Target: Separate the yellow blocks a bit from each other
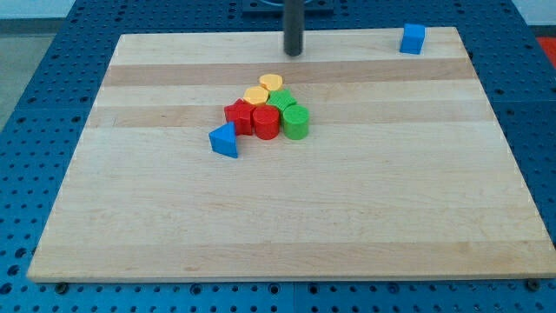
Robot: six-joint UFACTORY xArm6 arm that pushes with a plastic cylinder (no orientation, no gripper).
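Two yellow blocks touch each other near the board's middle top: one yellow block (271, 83) at the back and a second yellow block (256, 94) just down-left of it. They sit at the top of a tight cluster. My tip (293, 52) is above the cluster toward the view's top, a short way up-right of the back yellow block and apart from it.
The cluster also holds a red star-like block (238, 115), a red cylinder (266, 123), a green block (281, 101) and a green cylinder (295, 122). A blue triangular block (224, 140) lies just down-left. A blue cube (413, 38) sits at the wooden board's (347, 217) top right.
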